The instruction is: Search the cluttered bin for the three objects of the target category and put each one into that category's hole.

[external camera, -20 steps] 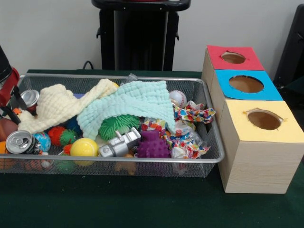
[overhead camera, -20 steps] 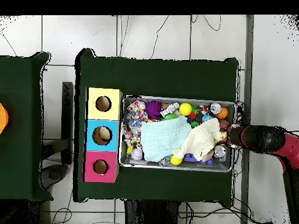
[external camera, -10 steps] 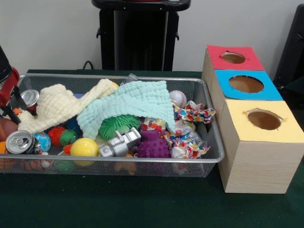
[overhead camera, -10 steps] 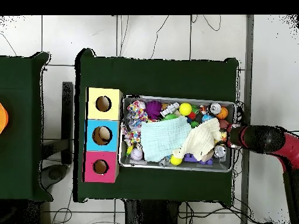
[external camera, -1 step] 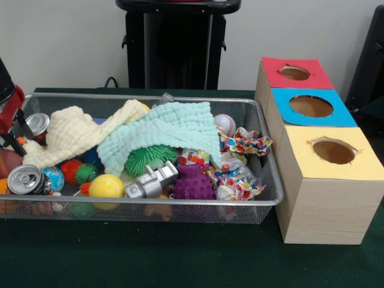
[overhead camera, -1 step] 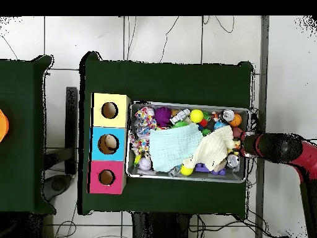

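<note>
On the green table (external camera, -1 step: pixel 180 258), nearest the camera, the wire mesh bin (external camera, -1 step: pixel 150 207) holds a crowd of small things. Along its near wall lie a crushed drink can (external camera, -1 step: pixel 24 179), a yellow ball (external camera, -1 step: pixel 106 186), a silver toy camera (external camera, -1 step: pixel 151 180), a purple spiky ball (external camera, -1 step: pixel 193 183) and crumpled confetti-print wrappers (external camera, -1 step: pixel 237 180). Just behind these sit a green spiky ball (external camera, -1 step: pixel 149 158), a small red spiky ball (external camera, -1 step: pixel 70 170) and a blue globe ball (external camera, -1 step: pixel 55 177). Over the middle of the heap drape two cloths, a mint green one (external camera, -1 step: pixel 165 133) and, beside and partly under it, a pale yellow one (external camera, -1 step: pixel 75 133). A baseball (external camera, -1 step: pixel 225 124) rests near the far wall, and a second can (external camera, -1 step: pixel 37 123) lies at the far end by the arm.

Beside the bin stand three wooden boxes in a row, each with a round hole on top: the yellow-topped box (external camera, -1 step: pixel 332 157) nearest, the blue-topped box (external camera, -1 step: pixel 311 107) behind it, the red-topped box (external camera, -1 step: pixel 295 72) farthest.

The red and black arm (overhead camera, -1 step: pixel 282 149) reaches steeply down at the bin's short end, opposite the boxes. Its gripper (external camera, -1 step: pixel 8 129) dips inside the rim there, next to the yellow cloth's edge and the far can. Its fingers are apart.
</note>
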Action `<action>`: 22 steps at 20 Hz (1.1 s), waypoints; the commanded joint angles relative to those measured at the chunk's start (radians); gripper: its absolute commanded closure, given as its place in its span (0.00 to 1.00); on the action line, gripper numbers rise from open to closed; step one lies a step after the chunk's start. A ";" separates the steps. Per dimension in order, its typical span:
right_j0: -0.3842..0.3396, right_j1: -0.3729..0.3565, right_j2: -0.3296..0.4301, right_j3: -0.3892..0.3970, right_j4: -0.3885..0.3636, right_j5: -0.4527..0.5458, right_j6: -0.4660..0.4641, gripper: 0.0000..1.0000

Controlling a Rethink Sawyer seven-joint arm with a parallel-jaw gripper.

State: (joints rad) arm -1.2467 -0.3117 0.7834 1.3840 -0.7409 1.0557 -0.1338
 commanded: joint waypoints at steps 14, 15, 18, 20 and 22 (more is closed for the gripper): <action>-0.005 0.040 -0.081 -0.151 -0.069 -0.014 -0.087 1.00; -0.005 0.040 -0.081 -0.151 -0.068 -0.011 -0.088 1.00; -0.004 0.022 -0.087 -0.136 -0.062 0.015 -0.087 1.00; -0.007 -0.020 -0.093 -0.098 -0.057 0.013 -0.051 1.00; -0.008 -0.069 -0.099 -0.058 -0.054 0.014 -0.022 1.00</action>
State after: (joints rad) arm -1.2466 -0.3076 0.7794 1.3602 -0.7418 1.0557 -0.1338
